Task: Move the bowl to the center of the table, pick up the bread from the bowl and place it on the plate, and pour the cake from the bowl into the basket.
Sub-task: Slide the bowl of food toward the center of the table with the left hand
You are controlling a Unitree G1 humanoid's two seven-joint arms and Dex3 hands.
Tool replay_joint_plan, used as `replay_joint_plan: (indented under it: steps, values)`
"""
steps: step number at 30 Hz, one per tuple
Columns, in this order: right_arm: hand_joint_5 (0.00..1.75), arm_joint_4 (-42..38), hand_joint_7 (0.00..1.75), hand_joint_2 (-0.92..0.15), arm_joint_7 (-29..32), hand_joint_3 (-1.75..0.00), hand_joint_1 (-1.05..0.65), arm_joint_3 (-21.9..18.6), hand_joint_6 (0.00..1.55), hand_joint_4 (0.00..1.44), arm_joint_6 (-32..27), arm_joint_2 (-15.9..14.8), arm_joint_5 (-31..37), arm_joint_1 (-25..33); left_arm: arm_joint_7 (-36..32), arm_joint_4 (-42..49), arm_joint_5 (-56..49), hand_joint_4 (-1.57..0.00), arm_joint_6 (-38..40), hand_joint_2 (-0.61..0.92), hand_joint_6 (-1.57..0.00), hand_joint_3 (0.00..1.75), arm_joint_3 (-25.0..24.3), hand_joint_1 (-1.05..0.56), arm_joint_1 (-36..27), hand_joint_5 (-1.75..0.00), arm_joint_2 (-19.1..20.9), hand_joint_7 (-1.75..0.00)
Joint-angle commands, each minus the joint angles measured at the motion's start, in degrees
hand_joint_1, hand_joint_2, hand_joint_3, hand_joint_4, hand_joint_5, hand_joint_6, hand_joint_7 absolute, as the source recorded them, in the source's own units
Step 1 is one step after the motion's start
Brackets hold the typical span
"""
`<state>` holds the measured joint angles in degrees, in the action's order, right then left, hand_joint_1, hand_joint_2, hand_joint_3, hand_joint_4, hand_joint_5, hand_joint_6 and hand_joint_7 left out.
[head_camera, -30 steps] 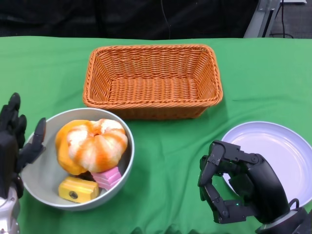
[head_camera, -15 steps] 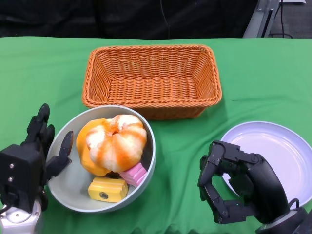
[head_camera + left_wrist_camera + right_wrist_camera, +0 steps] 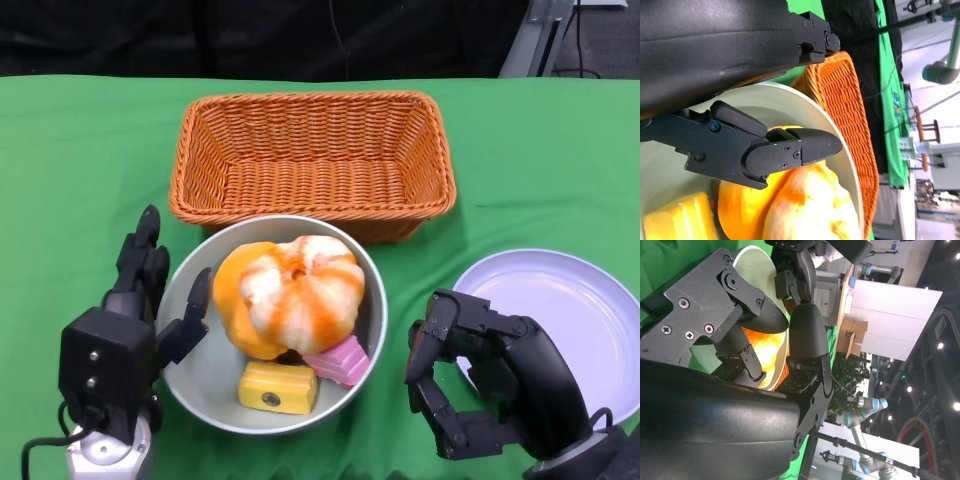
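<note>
A green cloth (image 3: pixel 90 140) covers the table from edge to edge. Beyond the cloth's far edge hangs a black curtain (image 3: pixel 300 35), and right of the curtain stands a slanted grey metal post (image 3: pixel 528 38). Past the cloth, the right wrist view shows a lit hall: white partition walls (image 3: pixel 895 305), leafy plants (image 3: pixel 847 375), small ceiling lamps (image 3: pixel 940 346) and a light-coloured robot arm (image 3: pixel 862 407).
</note>
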<state>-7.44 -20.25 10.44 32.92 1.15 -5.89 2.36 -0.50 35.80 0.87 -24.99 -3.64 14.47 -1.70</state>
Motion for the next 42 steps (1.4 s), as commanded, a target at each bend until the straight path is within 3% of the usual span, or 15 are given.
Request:
replay_joint_plan:
  steps: [1, 22, 33, 36, 42]
  values:
    - [1.75, -0.1, 1.57, -0.4, -0.3, -1.35, -0.11, -0.3, 0.68, 0.83, 0.0, -0.3, -1.0, -0.2, 1.4, -3.1, 0.4, 0.0, 1.9, 0.92, 0.0, 0.66, 1.4, -0.68, -2.2, 0.0, -1.0, 0.0]
    - [1.75, -1.2, 1.56, -0.4, -0.2, -1.35, -0.1, -0.4, 0.69, 0.84, 1.3, -0.1, -0.8, -0.4, 4.1, -10.7, 2.6, -0.09, 3.5, 0.92, -0.03, 0.63, 4.2, -0.69, -4.9, -0.03, -4.5, -0.01]
    - [1.75, -1.5, 1.56, -0.4, 0.0, -1.36, -0.12, -0.5, 0.7, 0.84, 1.6, -0.2, -0.7, -0.5, 1.7, -10.9, -0.2, -0.14, 4.1, 0.92, -0.06, 0.6, 4.1, -0.63, -4.2, -0.05, -3.2, -0.02]
    - [1.75, -1.3, 1.55, -0.4, -0.2, -1.36, -0.11, -0.5, 0.69, 0.84, 1.4, -0.2, -0.9, -0.4, -1.6, -11.0, -2.7, -0.24, 6.5, 0.92, -0.22, 0.47, 3.0, -0.53, -3.3, -0.08, -1.8, -0.06]
    - [1.75, -1.0, 1.55, -0.4, 0.1, -1.37, -0.1, -0.5, 0.7, 0.84, 1.0, -0.2, -0.6, -0.1, -3.5, -11.1, -3.6, -0.34, 7.2, 0.92, -0.4, 0.34, 0.5, -0.54, -0.5, -0.07, 1.7, -0.06]
